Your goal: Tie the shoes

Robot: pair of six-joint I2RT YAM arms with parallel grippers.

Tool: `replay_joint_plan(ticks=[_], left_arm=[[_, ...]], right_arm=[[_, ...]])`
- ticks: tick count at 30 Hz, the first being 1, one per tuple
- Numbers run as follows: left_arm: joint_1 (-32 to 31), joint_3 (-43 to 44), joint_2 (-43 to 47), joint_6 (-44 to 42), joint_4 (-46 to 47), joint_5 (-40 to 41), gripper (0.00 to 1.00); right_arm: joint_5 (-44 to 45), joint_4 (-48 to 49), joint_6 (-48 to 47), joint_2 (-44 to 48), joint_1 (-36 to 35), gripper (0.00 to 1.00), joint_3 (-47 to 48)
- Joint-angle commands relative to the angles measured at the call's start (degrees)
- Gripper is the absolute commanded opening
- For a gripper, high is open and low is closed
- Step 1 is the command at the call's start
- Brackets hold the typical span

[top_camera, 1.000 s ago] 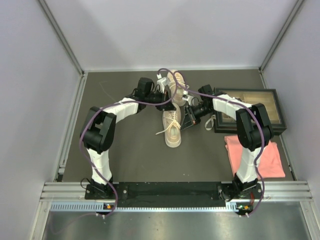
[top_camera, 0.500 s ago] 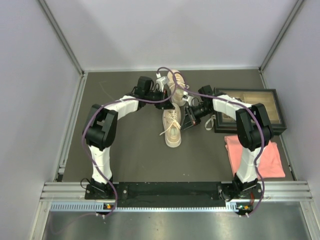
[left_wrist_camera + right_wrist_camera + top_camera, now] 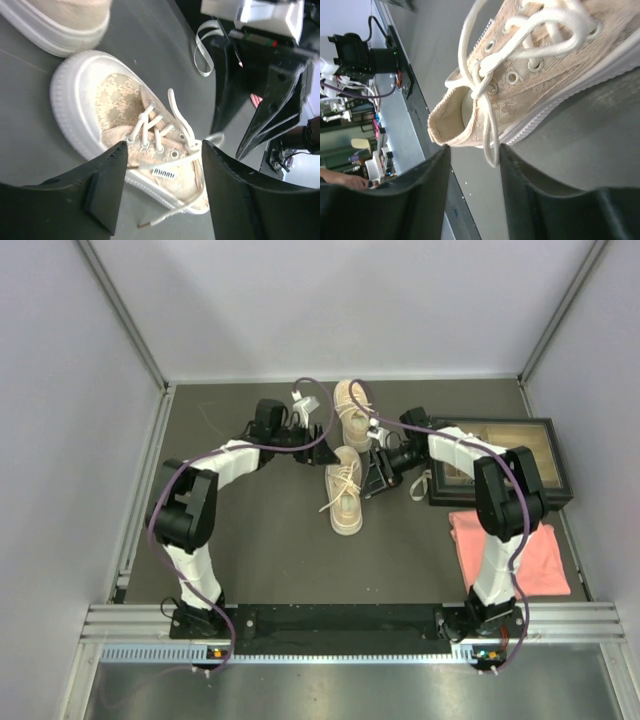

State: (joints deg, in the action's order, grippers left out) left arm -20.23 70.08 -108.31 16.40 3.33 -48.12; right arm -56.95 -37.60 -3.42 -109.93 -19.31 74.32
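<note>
Two beige shoes lie mid-table: the near shoe (image 3: pixel 345 495) with loosely knotted white laces, and the far shoe (image 3: pixel 352 408) behind it. My left gripper (image 3: pixel 312 432) hovers just left of the near shoe's toe and stands open. In the left wrist view its fingers (image 3: pixel 107 185) frame the near shoe (image 3: pixel 125 110), and a loose lace end (image 3: pixel 160 217) lies on the mat between them, untouched. My right gripper (image 3: pixel 376 474) sits at the shoe's right side, open. In the right wrist view a lace loop (image 3: pixel 490 140) hangs off the shoe (image 3: pixel 540 70) between the jaws (image 3: pixel 472 167), not pinched.
A black picture frame (image 3: pixel 505 455) lies at the right, with a pink cloth (image 3: pixel 510 552) in front of it. A loose white strap (image 3: pixel 420 485) rests beside the frame. Grey walls and metal rails bound the dark mat (image 3: pixel 250 540).
Both grippers were shut on laces and have opened, letting them go. The left gripper has drawn back to the left, away from the shoes. The right arm has barely moved.
</note>
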Motion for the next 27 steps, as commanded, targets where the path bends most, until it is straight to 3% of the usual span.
replay_joint_plan(ticks=[1, 3, 4, 8, 10, 15, 17, 20, 27], left_arm=[[3.7, -0.47, 8.2, -5.05, -4.7, 1.36, 0.73], [5.63, 0.84, 10.48, -9.96, -9.63, 3.02, 0.77], [6.25, 1.45, 11.01, -11.12, -13.58, 3.12, 0.98], [9.94, 7.76, 12.34, -13.5, -25.43, 5.22, 0.98], [12.57, 10.76, 11.99, -13.94, -31.16, 6.19, 0.98], [15.13, 21.58, 10.49, -18.51, -49.73, 18.03, 0.98], [15.13, 20.71, 11.62, -18.69, -51.84, 24.7, 0.98], [15.13, 16.59, 14.17, -20.1, -55.36, 28.24, 0.98], [14.96, -2.57, 28.05, -19.48, -47.02, 34.4, 0.98]], right_arm=[[-2.73, -3.42, -2.11, 2.79, 2.96, 0.57, 6.0], [-2.47, -5.62, -3.51, 3.66, 4.98, 0.65, 7.41], [-2.38, -7.81, -5.0, 4.63, 5.77, 0.76, 8.63], [-0.27, -13.17, -9.05, 7.61, 9.11, 0.91, 11.36], [1.83, -14.94, -11.24, 9.11, 11.04, 0.92, 11.81], [7.19, -17.32, -13.54, 15.88, 14.82, 0.96, 8.57], [9.21, -17.94, -14.33, 18.25, 15.09, 0.99, 6.81], [14.21, -16.19, -14.51, 24.57, 15.27, 0.99, 1.19], [21.61, -14.34, -15.21, 36.35, 15.0, 0.99, -10.24]])
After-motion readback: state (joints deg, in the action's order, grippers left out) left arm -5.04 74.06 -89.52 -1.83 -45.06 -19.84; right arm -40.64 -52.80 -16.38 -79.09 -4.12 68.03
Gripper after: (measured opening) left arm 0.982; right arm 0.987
